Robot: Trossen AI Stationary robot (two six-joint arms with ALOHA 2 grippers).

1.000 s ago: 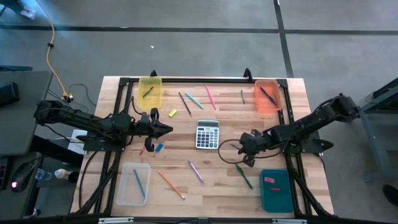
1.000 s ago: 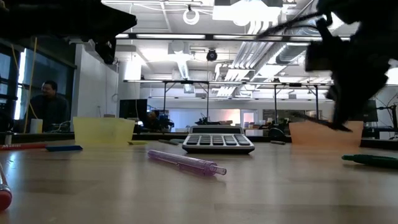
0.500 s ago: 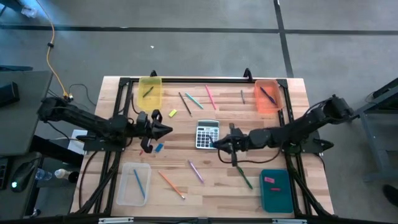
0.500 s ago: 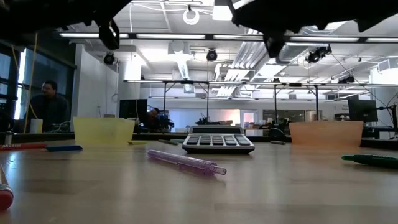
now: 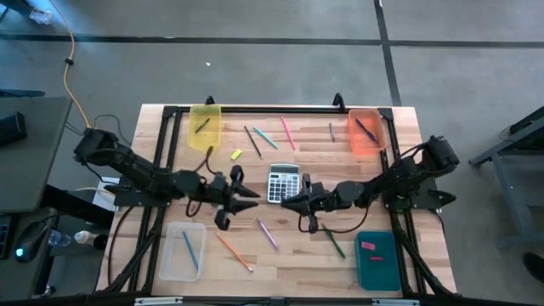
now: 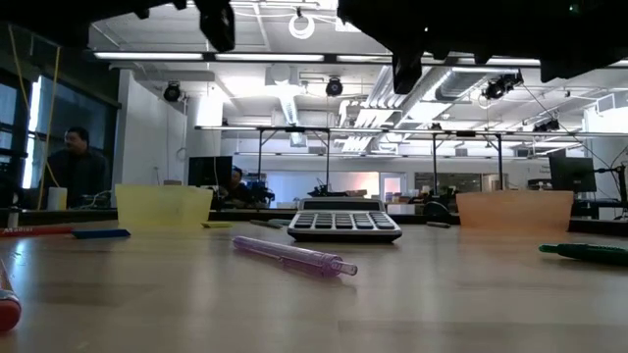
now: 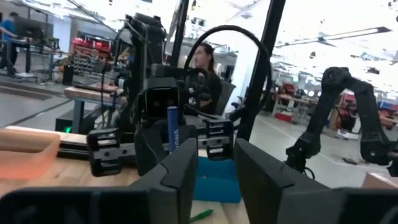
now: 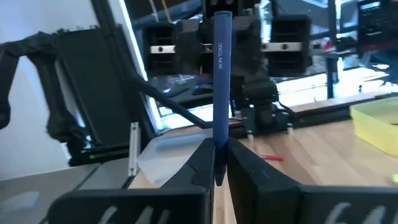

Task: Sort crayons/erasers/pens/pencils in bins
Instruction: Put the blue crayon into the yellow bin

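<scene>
My right gripper [image 8: 217, 152] hangs over the table's middle [image 5: 293, 202], shut on a blue crayon [image 8: 222, 74] that stands upright. My left gripper [image 7: 214, 168] faces it from the left [image 5: 255, 202], open, a short gap away; its view shows the crayon [image 7: 172, 127] straight ahead. A red crayon [image 6: 29, 230] and another blue one [image 6: 98, 233] lie flat on the table. The yellow bin [image 5: 206, 126] and orange bin [image 5: 366, 132] stand at the far edge. The clear bin [image 5: 183, 251] and teal bin [image 5: 376, 259] stand at the near edge. My right gripper pinches the blue crayon's lower end [image 8: 219, 140] between its two fingers. The fingers reach in level from the table's right and lie across the crayon. The crayon stands upright above the fingers, clear of the table.
A grey calculator [image 5: 283, 183] lies just beyond both grippers. A purple pen [image 5: 268, 234], a green pen [image 5: 334, 242] and an orange pencil [image 5: 234, 252] lie near the front. Several pencils and pens [image 5: 265, 138] and a yellow eraser [image 5: 236, 154] lie toward the far edge.
My right gripper has moved toward the table's left and tipped from pointing down to level, bringing the crayon upright. My left gripper has moved toward the table's right and near edge, toward the right gripper.
</scene>
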